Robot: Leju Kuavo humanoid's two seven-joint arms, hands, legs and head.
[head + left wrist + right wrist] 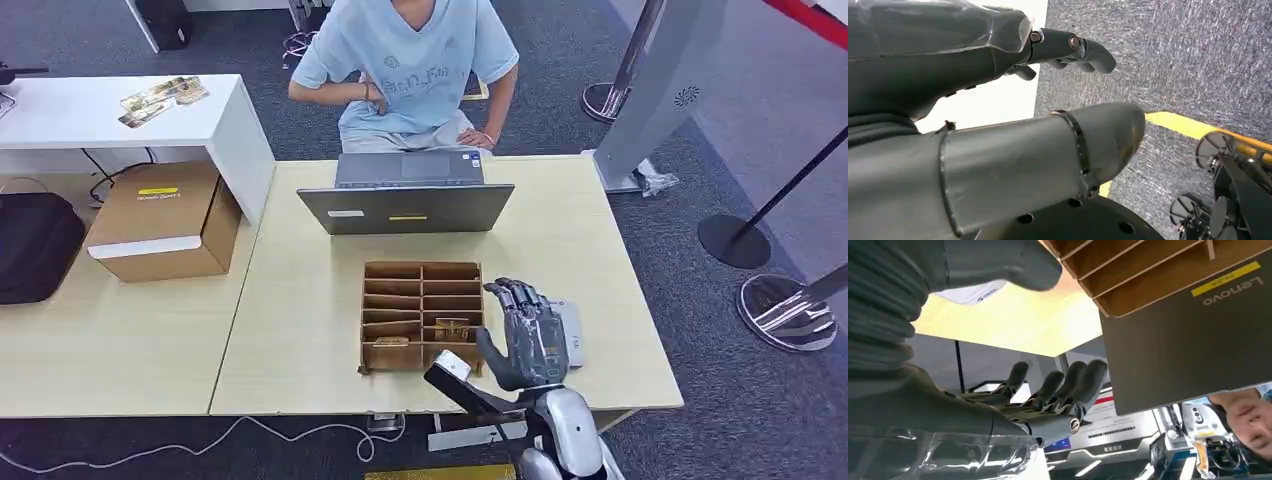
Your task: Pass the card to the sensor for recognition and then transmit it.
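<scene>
A wooden slotted box [421, 314] stands on the light table, with one card [452, 327] lying in a near right slot and another card [391, 342] in a near left slot. Just right of the box lies a flat white sensor [573, 333], partly covered by my right hand [524, 342]. That hand hovers with its fingers spread and holds nothing. In the right wrist view its fingers [1064, 386] are stretched out, with the sensor [973, 292] and the box [1128, 270] nearby. My left hand [1013, 125] hangs over carpet with its fingers apart and nothing in them.
An open grey laptop [406, 207] stands behind the box, and a person in a light blue shirt [408, 62] sits beyond it. To the left are a cardboard carton [165, 222], a black bag [35, 246] and a white desk [120, 120]. Barrier posts [734, 240] stand at the right.
</scene>
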